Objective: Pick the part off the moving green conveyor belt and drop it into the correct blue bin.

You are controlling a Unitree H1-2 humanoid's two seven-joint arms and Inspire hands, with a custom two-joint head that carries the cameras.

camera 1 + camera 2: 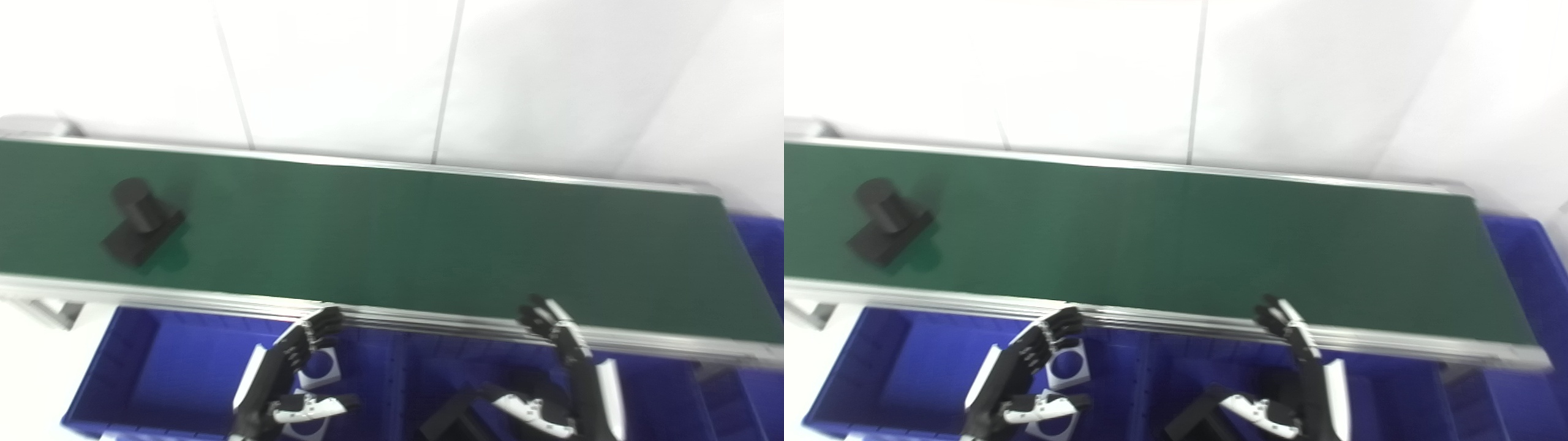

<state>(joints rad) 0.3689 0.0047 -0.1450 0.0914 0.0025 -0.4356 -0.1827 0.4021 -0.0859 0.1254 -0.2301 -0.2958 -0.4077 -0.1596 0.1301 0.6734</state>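
Observation:
A black part (141, 220), a short cylinder standing on a square base, rides the green conveyor belt (392, 239) at its far left. Both hands hang below the belt's near rail, over the blue bins. My left hand (288, 380) is open, fingers spread, thumb out to the right. My right hand (554, 380) is open too, fingers pointing up toward the rail. Neither touches the part, which lies well to the left of both.
The blue bin (153, 367) under my left hand holds white square plates with round holes (320, 368). The blue bin under my right hand holds black parts (453, 419). Another blue bin (762, 245) sits past the belt's right end. A white wall rises behind.

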